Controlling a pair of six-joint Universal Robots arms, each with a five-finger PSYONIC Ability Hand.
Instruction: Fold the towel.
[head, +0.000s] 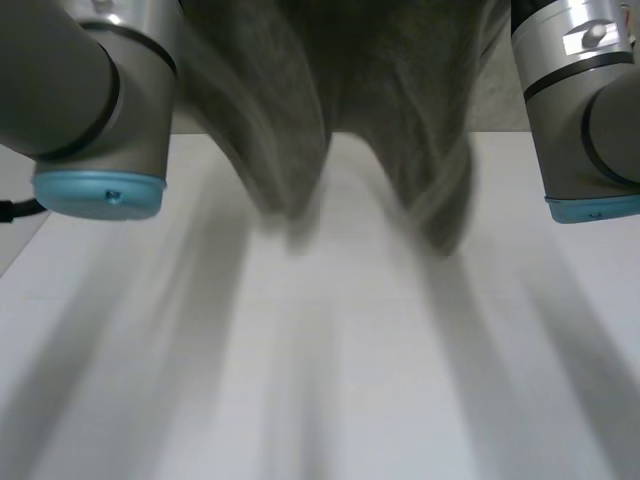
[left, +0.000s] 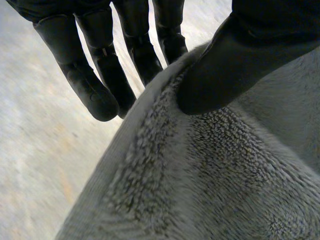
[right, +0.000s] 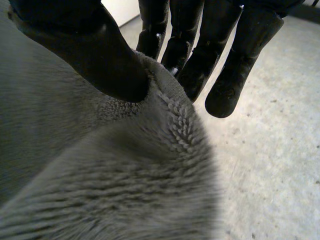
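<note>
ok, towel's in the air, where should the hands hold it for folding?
Along its upper edge, hands tilted upward, thumb on one face, fingers behind. The towel hangs from that edge; left hand and right hand each pinch it there, so the rest likely hangs straight.

Head view: towel (head: 340, 110) blurred — top cut off, btm edge unclear.

A flat white table (head: 330, 400) is seen under soft, even light. Beyond its far edge a strip of dull beige wall (head: 508, 110) is glimpsed. A pale speckled surface (right: 270, 165) is shown in the right wrist view.
</note>
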